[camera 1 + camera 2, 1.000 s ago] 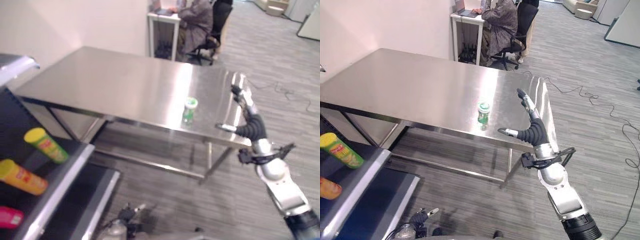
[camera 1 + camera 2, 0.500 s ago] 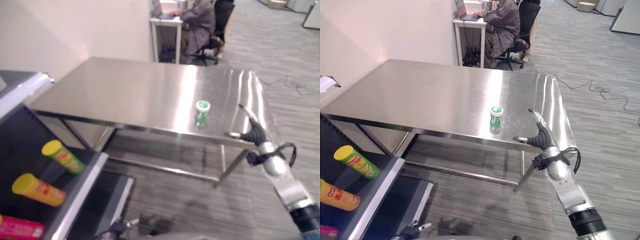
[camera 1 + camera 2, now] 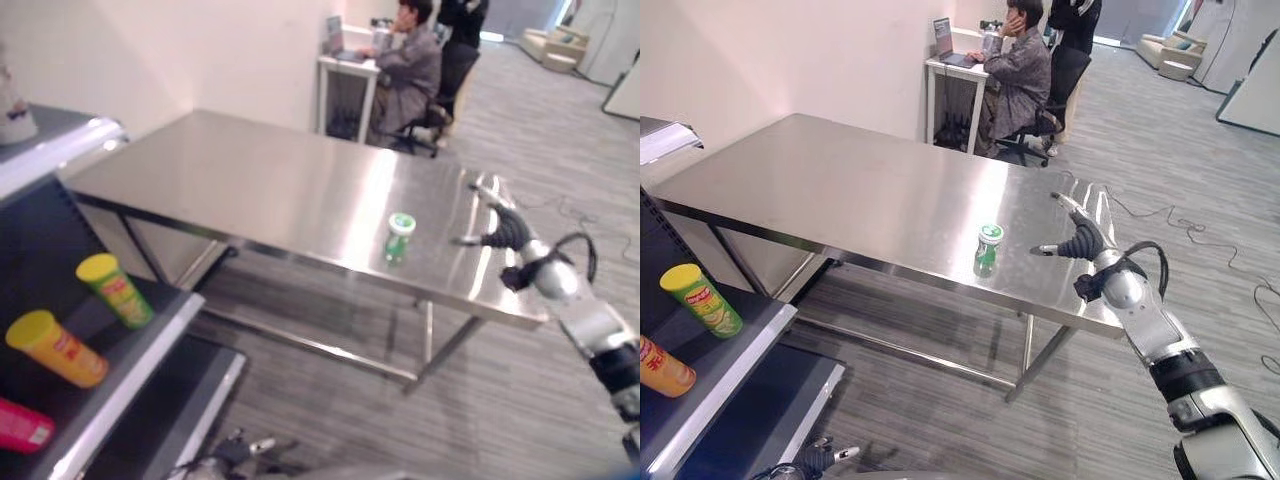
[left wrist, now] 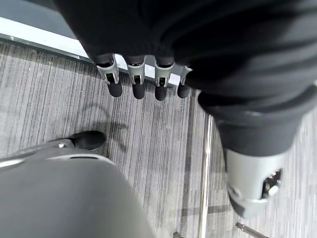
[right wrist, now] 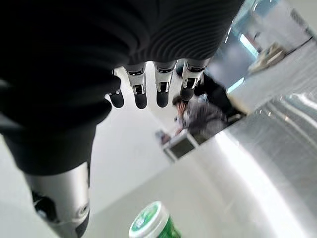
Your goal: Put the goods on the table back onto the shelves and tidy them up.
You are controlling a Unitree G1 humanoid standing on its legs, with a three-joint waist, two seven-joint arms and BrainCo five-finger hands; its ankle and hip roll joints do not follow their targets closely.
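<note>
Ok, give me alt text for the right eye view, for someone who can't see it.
A green bottle stands upright near the front edge of a steel table, with the robot's open right hand beside it, not touching. Canisters stand on a shelf at lower left; a person sits at a desk behind.

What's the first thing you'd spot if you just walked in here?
A lone green bottle standing near the front edge of the shiny steel table, with the right hand open beside it. Next, the bright cans standing on the shelf at left.
</note>
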